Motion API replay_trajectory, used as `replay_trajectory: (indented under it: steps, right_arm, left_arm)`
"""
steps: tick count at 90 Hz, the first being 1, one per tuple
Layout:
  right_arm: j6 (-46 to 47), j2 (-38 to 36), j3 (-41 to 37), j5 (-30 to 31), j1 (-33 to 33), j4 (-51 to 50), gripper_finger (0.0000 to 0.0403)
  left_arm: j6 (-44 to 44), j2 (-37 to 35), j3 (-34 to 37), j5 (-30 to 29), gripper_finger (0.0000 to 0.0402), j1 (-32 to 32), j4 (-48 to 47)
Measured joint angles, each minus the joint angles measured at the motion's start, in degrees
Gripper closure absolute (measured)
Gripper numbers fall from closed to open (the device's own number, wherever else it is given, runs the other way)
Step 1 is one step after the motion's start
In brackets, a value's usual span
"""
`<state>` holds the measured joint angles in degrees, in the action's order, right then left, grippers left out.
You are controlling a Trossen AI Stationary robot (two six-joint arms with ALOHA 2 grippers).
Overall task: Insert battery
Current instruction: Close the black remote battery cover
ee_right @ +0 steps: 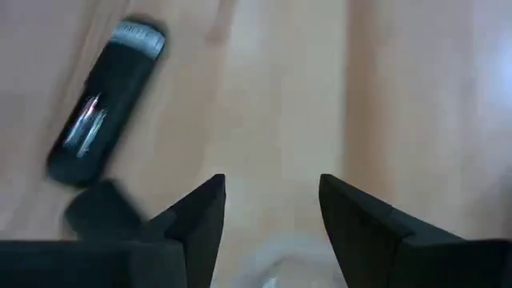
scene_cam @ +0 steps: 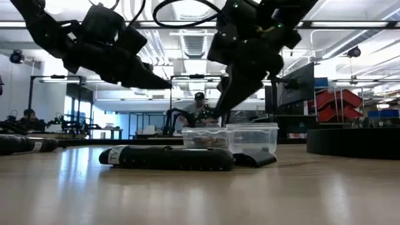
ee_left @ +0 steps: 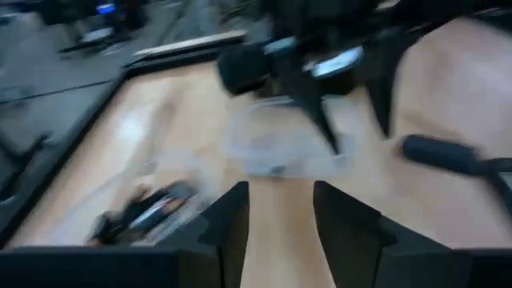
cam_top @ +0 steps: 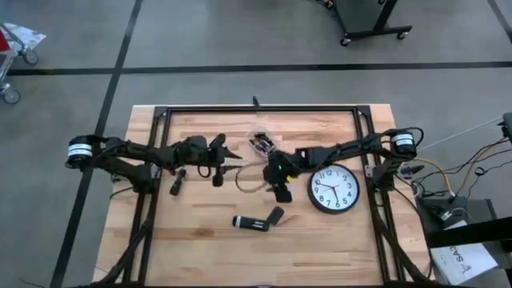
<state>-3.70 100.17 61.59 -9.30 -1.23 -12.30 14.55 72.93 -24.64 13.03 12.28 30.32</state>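
A black remote-like device (cam_top: 250, 223) lies flat near the table's front middle, with a small black cover (cam_top: 275, 214) lying beside it; both also show in the right wrist view, the device (ee_right: 104, 112) and the cover (ee_right: 100, 212). A clear tub (cam_top: 262, 144) holding small batteries stands at the far middle. A second clear tub (cam_top: 252, 180) sits between the arms. My right gripper (cam_top: 280, 192) hangs open above the table, just beyond the device, with nothing between its fingers (ee_right: 200, 216). My left gripper (cam_top: 228, 156) is open in the air, left of the tubs.
A round wall clock (cam_top: 334, 189) lies face up at the right. Two dark objects (cam_top: 178, 180) lie under the left arm. A black frame (cam_top: 256, 110) runs around the table's edges. Bare wood shows along the near edge.
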Motion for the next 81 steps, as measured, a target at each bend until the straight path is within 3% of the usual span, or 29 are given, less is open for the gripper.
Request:
replay_trajectory:
  steps: [18,37,53,67,81]
  right_arm:
    - [7.82,-0.12,-0.02,4.65,7.07,-1.17,0.0206]
    - [11.19,-0.2,1.56,5.12,16.08,-5.62,0.0178]
    - [17.56,-0.29,5.72,12.5,20.85,-14.55,0.0153]
    - [20.38,-0.29,7.33,13.74,23.75,-17.15,0.0131]
    - [20.9,-0.29,7.3,14.06,26.75,-18.01,0.0125]
  left_arm:
    - [0.43,-0.46,-0.09,-2.96,0.0276,-5.58,-2.02]
    - [-4.31,-0.66,-0.09,-3.55,0.0215,-11.65,-2.19]
    - [-7.4,-0.66,-0.09,-4.91,0.017,-15.89,-3.52]
    - [-5.48,-0.7,-0.09,-12.87,0.017,-22.72,-5.34]
    - [-8.82,-0.7,-0.09,-15.21,0.0181,-27.7,-7.63]
